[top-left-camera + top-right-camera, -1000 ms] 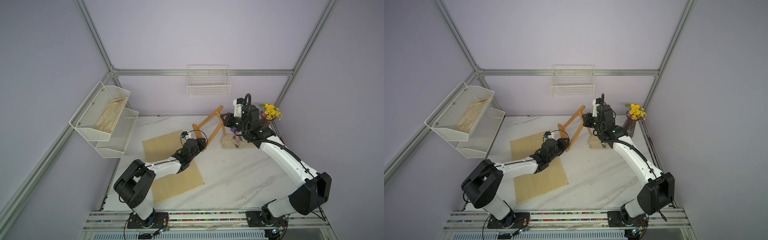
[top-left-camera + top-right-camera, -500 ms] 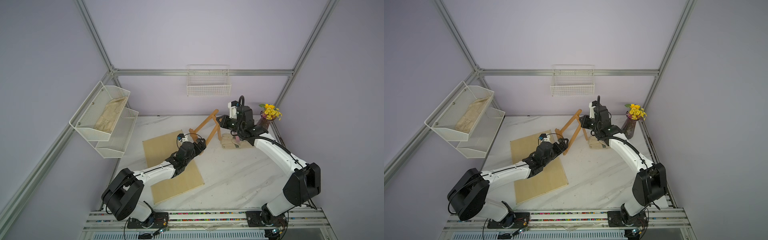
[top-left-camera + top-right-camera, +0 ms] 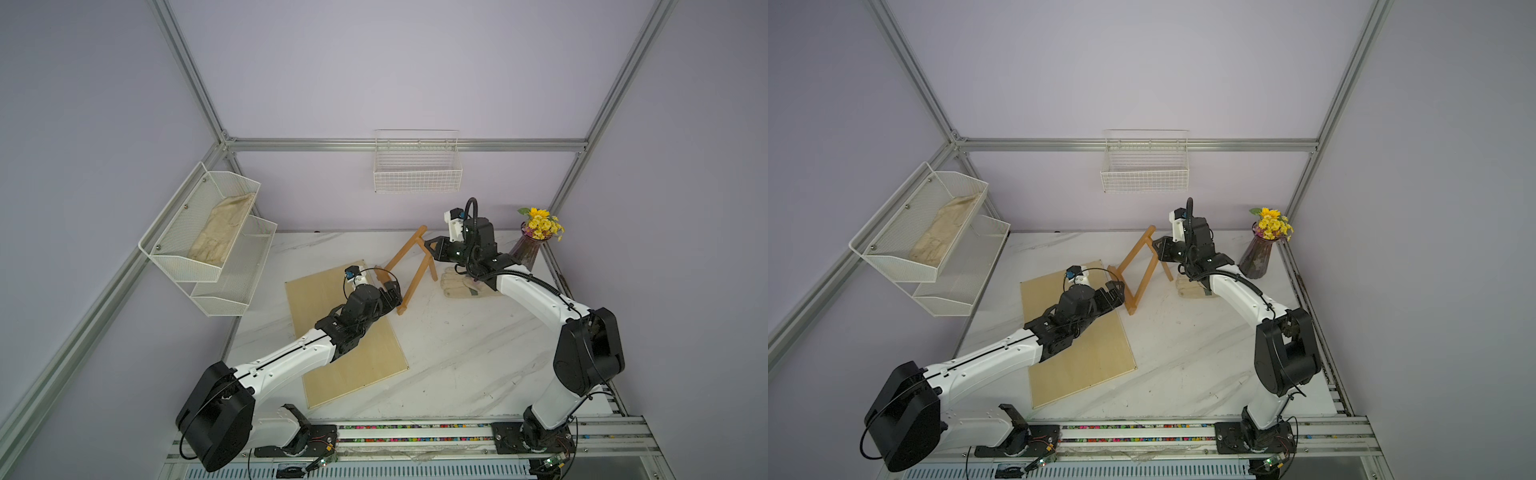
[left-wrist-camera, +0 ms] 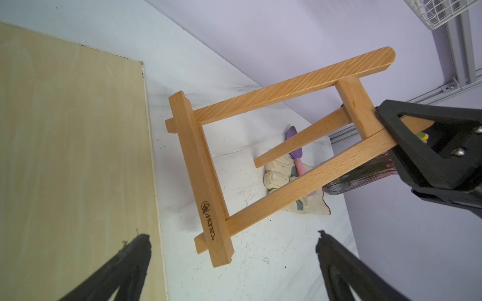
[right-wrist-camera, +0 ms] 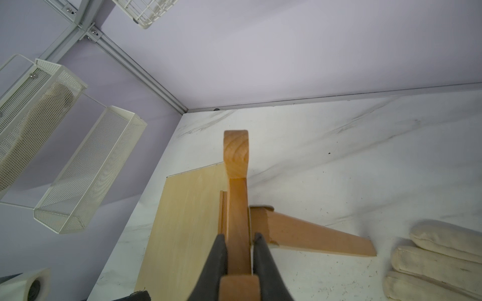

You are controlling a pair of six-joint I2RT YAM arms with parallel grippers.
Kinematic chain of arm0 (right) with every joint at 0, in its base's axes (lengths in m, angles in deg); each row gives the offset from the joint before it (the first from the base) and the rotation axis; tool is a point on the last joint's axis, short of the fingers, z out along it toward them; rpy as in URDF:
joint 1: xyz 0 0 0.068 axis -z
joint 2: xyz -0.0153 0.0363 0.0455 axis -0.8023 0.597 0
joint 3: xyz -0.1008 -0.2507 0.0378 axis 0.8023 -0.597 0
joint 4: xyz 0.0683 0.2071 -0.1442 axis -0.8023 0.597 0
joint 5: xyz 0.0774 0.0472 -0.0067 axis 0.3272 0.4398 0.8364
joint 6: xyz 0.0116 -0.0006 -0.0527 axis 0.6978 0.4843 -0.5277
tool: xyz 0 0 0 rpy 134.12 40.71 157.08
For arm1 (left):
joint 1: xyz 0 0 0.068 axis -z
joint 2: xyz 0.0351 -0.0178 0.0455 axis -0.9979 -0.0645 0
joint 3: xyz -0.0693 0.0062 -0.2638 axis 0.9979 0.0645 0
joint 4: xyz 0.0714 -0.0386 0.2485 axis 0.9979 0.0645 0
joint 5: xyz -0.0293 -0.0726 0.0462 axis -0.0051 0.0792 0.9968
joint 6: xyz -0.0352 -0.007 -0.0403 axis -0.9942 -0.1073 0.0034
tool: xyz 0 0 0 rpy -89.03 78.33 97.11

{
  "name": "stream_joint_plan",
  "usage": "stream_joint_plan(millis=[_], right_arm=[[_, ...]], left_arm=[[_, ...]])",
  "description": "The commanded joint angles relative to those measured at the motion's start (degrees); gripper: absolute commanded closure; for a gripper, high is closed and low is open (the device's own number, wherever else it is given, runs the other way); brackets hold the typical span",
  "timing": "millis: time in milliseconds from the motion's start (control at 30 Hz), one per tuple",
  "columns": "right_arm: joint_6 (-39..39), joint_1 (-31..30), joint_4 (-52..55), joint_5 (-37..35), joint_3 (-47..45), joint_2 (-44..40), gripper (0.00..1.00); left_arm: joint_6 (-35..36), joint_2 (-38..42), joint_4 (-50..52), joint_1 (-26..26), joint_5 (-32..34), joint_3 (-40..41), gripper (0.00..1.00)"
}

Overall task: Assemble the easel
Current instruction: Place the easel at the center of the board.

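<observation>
The easel (image 3: 415, 282) (image 3: 1144, 282) is an orange-brown wooden frame, tilted up at the back of the table. Its ledge bar (image 4: 200, 166) is the low end, close to the tabletop beside the board's corner. My right gripper (image 3: 434, 246) (image 3: 1158, 245) (image 5: 237, 237) is shut on one slanted leg near the easel's top. The back leg (image 5: 313, 237) sticks out sideways. My left gripper (image 3: 392, 291) (image 3: 1117, 289) (image 4: 232, 235) is open just short of the ledge bar's end, touching nothing.
A pale flat wooden board (image 3: 345, 365) (image 4: 73, 156) lies under my left arm. A cream glove (image 3: 465, 286) (image 5: 430, 258) lies beneath the right arm, with a vase of yellow flowers (image 3: 530, 249) behind it. A mesh shelf rack (image 3: 208, 237) and a wire basket (image 3: 417, 174) hang on the walls.
My left gripper has opened and let go of the easel's low end. The right gripper has stayed shut on the leg and has brought the easel lower.
</observation>
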Motion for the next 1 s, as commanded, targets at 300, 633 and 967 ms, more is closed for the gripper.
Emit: stream_joint_plan(millis=[300,633,967], right_arm=[[-7.46,0.26,0.34,-0.42,1.8,3.62,1.0],[-14.14,1.12,8.76,1.08,0.31,-0.08,1.0],[-15.95,1.87,12.45,0.79,0.18,0.28,1.0]], left_arm=[[3.92,1.1,1.15,-0.27,1.14,-0.11,0.0],[4.89,2.17,1.72,-0.29,2.04,0.0,0.0],[5.14,2.48,2.06,-0.37,2.53,0.43,0.0]])
